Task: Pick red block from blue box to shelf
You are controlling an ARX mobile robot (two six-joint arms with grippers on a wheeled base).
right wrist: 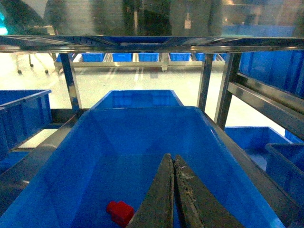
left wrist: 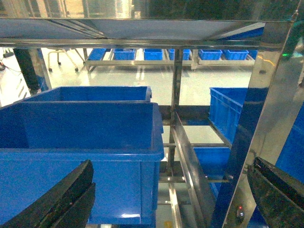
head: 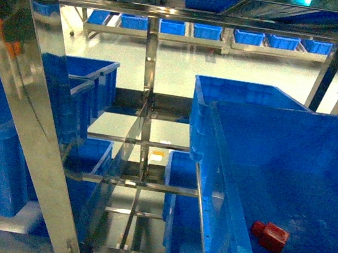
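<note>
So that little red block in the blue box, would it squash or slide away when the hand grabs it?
The red block looks like hard moulded plastic, so it probably stays stiff rather than squashing. It seems small and likely light, and the blue box floor looks smooth, so a nudge could send it skidding. Its boxy shape makes rolling unlikely. The right hand is shut above it.

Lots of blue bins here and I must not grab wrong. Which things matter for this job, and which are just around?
For the job: red block, the blue box it lies in, the shelf, right gripper.

Just around: second blue box behind, left-side crate, far row of bins.
</note>
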